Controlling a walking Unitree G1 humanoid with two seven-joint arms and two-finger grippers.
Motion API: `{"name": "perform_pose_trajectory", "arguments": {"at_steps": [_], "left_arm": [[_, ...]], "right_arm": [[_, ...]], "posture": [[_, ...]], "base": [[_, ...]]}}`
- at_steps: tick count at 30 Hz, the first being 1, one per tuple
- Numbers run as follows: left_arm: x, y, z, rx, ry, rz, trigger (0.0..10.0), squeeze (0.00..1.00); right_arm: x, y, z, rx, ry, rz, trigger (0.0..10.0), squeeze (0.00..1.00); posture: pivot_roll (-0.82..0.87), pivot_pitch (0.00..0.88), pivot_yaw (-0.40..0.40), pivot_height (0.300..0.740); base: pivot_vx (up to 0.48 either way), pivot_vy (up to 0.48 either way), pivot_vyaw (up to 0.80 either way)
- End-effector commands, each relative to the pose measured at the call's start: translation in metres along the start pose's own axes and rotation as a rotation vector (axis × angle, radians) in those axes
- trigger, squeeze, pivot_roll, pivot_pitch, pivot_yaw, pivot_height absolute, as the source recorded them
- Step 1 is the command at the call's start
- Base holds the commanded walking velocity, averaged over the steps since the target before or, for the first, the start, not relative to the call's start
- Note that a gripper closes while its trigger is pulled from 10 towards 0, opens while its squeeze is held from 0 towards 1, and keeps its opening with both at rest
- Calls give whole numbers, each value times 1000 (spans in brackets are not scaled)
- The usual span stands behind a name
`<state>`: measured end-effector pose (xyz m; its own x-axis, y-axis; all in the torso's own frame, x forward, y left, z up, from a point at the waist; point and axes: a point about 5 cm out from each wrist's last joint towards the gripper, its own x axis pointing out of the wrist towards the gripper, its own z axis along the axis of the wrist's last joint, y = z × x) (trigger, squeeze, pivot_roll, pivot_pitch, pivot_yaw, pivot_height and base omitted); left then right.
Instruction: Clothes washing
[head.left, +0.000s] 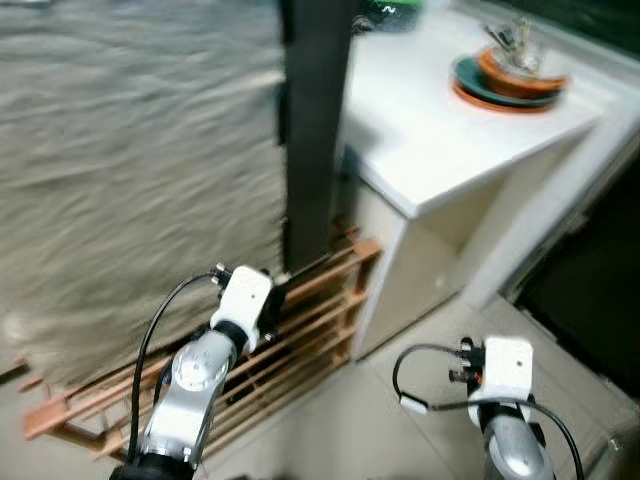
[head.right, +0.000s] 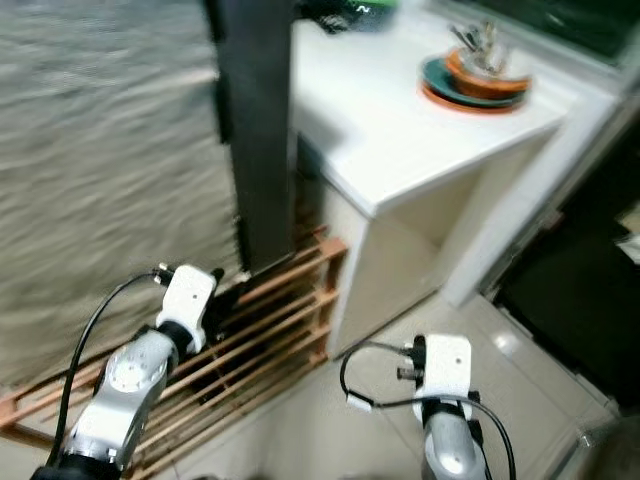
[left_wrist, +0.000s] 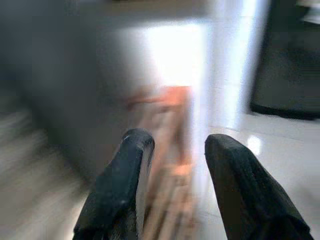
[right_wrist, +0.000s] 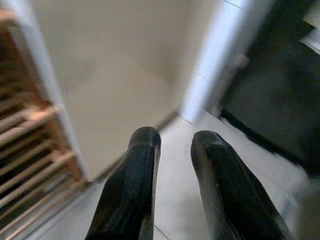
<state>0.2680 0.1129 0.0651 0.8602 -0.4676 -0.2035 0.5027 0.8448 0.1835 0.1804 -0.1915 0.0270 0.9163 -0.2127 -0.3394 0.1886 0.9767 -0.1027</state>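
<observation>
Both arms are carried low and forward with nothing in them, which reads as a robot in transit rather than at work; the blur across the head views fits that judgement. The left gripper (left_wrist: 172, 165) has its two fingers parted with a plain gap between them, released, and ahead of it lies a wooden slatted rack (head.left: 300, 330) on the floor, against a dark upright panel (head.left: 315, 130). The right gripper (right_wrist: 172, 150) is likewise slack, fingers apart around nothing, pointing at the bare floor (right_wrist: 175, 200) beside a white counter (head.left: 450, 130), which carries stacked plates (head.left: 508, 78) well beyond either gripper. No clothing or washing machine can be made out, so the laundry presumably sits elsewhere.
</observation>
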Motion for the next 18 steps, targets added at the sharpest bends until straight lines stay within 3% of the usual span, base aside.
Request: {"name": "perform_pose_trajectory", "arguments": {"at_steps": [1,8,9,10,11,14,18], "left_arm": [[2,-10,3,15,5,-39,10000,0],[3,-17,12,23,-12,-85,10000,0],[2,-17,15,1,-11,-118,10000,0],[2,-17,15,1,-11,-118,10000,0],[0,-14,19,-33,-20,-111,10000,1000],[0,-3,28,-41,-38,-42,10000,1000],[-1,1,35,-33,-53,-33,10000,1000]], "right_arm": [[-2,-2,8,17,-15,-26,10000,0],[-7,-8,15,26,-9,-76,10000,0],[-7,-9,17,38,-19,-84,10000,106],[-7,-9,17,38,-19,-84,10000,106],[-7,-8,20,48,-19,-84,10000,1000],[-6,-4,30,91,-44,-93,10000,1000],[-5,-1,38,124,-58,-108,10000,1000]], "posture": [[-195,0,31,740],[-205,0,43,740],[-204,0,43,740],[-204,0,43,740],[-202,0,42,740],[-201,0,43,740],[-194,0,44,740]], "base": [[0,0,-800],[0,0,-800],[0,0,-800],[0,0,-800],[0,0,-800],[0,0,-800],[0,0,-800]]}}
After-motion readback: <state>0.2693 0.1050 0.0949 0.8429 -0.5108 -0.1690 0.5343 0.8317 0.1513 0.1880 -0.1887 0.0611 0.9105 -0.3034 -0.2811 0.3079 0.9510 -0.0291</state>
